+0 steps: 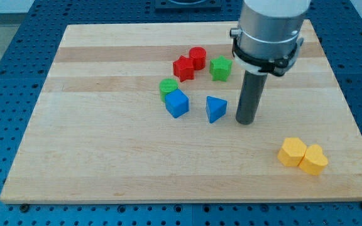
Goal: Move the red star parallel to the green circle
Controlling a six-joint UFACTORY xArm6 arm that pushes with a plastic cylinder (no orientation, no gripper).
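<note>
Eight blocks counted on a pale wooden board in the single camera view: two red, two green, two blue, two yellow. Red star near the board's middle toward the view's top, touching a red cylinder at its upper right. Green circle just below and left of the star, pressed against a blue cube beneath it. Green star to the right of the red pair, a blue triangle below that. Two yellow blocks side by side at lower right, a hexagon-like piece and a heart-like piece, exact shapes hard to make out. Dark rod hanging from a grey cylindrical arm, the arm cut off by the view's top edge; my tip down on the board just right of the blue triangle, touching no block, well apart from the red star. No jaws on the tool, only a plain rod. Blue perforated table around the board.
</note>
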